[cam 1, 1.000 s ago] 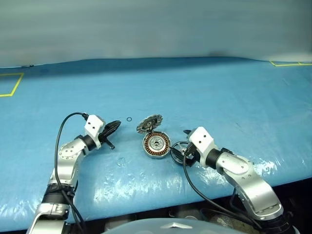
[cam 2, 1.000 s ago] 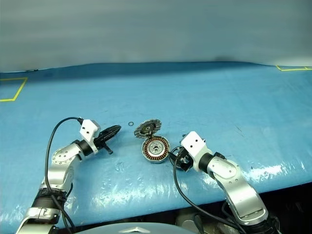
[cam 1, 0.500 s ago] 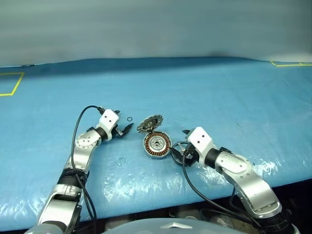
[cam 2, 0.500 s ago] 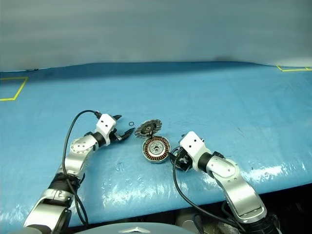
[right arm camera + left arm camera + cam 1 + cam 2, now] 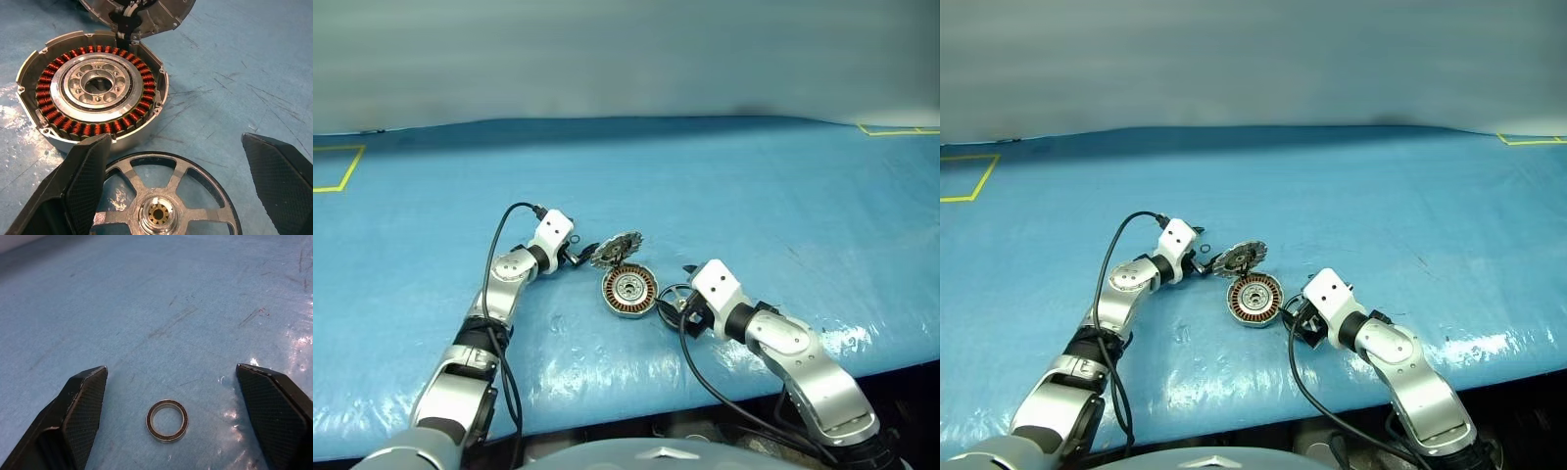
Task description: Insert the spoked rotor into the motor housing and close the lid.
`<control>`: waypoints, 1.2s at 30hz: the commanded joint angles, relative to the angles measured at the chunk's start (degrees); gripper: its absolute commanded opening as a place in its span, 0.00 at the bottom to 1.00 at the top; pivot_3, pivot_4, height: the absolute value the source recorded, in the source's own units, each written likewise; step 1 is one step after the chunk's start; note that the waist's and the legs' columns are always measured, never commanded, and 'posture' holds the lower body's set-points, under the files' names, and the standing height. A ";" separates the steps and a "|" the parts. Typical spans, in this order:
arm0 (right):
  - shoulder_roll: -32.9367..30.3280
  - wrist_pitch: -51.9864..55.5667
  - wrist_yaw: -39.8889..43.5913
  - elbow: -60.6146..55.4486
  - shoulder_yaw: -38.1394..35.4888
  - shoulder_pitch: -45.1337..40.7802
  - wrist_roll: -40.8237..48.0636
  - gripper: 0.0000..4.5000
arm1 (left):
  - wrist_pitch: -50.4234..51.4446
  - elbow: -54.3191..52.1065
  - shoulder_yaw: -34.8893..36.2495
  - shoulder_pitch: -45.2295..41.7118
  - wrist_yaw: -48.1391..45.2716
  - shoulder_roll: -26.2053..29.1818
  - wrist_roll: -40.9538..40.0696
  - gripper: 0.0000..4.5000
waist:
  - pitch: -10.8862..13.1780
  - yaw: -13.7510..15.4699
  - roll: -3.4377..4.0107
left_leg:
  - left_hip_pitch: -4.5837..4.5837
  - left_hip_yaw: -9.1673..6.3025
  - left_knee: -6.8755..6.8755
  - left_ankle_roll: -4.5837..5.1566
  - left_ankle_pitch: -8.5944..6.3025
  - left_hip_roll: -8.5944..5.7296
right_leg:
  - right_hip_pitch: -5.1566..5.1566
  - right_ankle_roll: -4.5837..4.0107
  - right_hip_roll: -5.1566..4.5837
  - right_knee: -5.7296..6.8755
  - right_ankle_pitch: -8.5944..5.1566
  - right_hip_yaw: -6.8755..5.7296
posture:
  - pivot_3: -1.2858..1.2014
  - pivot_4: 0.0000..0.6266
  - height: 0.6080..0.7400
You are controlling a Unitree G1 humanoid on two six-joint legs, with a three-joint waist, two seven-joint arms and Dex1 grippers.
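Nearest the robot, the right hand (image 5: 686, 305) has not moved: its fingers stand spread, grasping nothing, straddling the shiny silver six-spoked rotor (image 5: 164, 200) that lies flat on the blue worktop (image 5: 754, 196). Just beyond it sits the round silver motor housing with its ring of copper windings (image 5: 94, 90), empty at the centre, so insertion is not yet done. The ribbed silver-grey lid (image 5: 615, 249) leans against the housing's far edge. The left hand (image 5: 171, 423) has swung inward from well to the left and released its clench; its fingers now bracket a small black ring (image 5: 167, 420) beside the lid, probably to clear it away.
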 commanded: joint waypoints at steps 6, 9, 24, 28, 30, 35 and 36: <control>0.34 -0.92 -0.50 -1.74 -0.36 0.18 -0.65 1.00 | 7.33 0.69 0.12 2.57 -0.60 2.13 -0.19 1.00 | -0.02 -0.88 0.00 | 0.16 0.02 0.00 -0.05 0.03 0.13 | 0.08 0.00 0.03 0.08 0.00 0.06 | 0.52 0.24 1.00; 0.32 -0.91 -0.24 -1.48 -0.39 -0.29 -0.89 1.00 | 7.90 -0.25 -0.35 3.49 -1.10 2.01 -0.39 1.00 | -0.03 -1.22 0.00 | 0.19 0.03 -0.01 -0.05 0.03 0.14 | 0.10 -0.01 0.03 0.08 0.00 0.10 | 0.52 0.24 1.00; -0.36 -0.90 0.39 -1.09 0.20 -0.79 -1.97 1.00 | 11.55 -1.36 0.65 5.52 0.27 1.83 -1.42 0.91 | -0.12 -1.35 0.11 | 0.26 0.08 -0.01 -0.03 0.02 0.15 | 0.12 -0.01 0.01 0.08 -0.01 0.17 | 0.52 0.24 1.00; -0.40 -0.79 0.52 -0.93 0.19 -1.08 -2.16 1.00 | 11.30 -1.76 0.10 5.84 -0.51 1.83 -1.79 0.65 | -0.27 -1.33 0.25 | 0.29 0.08 -0.01 -0.03 0.02 0.15 | 0.16 -0.02 0.01 0.09 -0.01 0.18 | 0.52 0.24 1.00; -0.40 -0.72 0.52 -0.97 0.26 -1.14 -2.24 1.00 | 12.09 -2.02 0.07 5.94 -0.76 1.78 -2.10 0.49 | -0.30 -1.29 0.27 | 0.31 0.08 -0.01 -0.03 0.02 0.15 | 0.16 -0.11 0.00 0.09 -0.07 0.18 | 0.52 0.24 1.00; -0.38 -0.60 0.42 -1.24 0.56 -0.82 -2.49 1.00 | 11.88 -0.91 -0.35 6.10 -0.19 2.34 -1.29 0.14 | -0.42 -1.28 0.39 | 0.31 0.08 -0.01 -0.03 0.01 0.15 | 0.17 -0.25 0.00 0.09 -0.15 0.18 | 0.52 0.24 1.00; -0.49 -0.67 0.36 -1.19 0.73 -0.77 -2.76 1.00 | 11.46 -0.99 -0.31 6.37 -0.67 2.52 -1.54 0.14 | -0.47 -1.29 0.42 | 0.31 0.08 -0.01 -0.03 0.01 0.15 | 0.17 -0.25 0.00 0.08 -0.15 0.18 | 0.52 0.24 1.00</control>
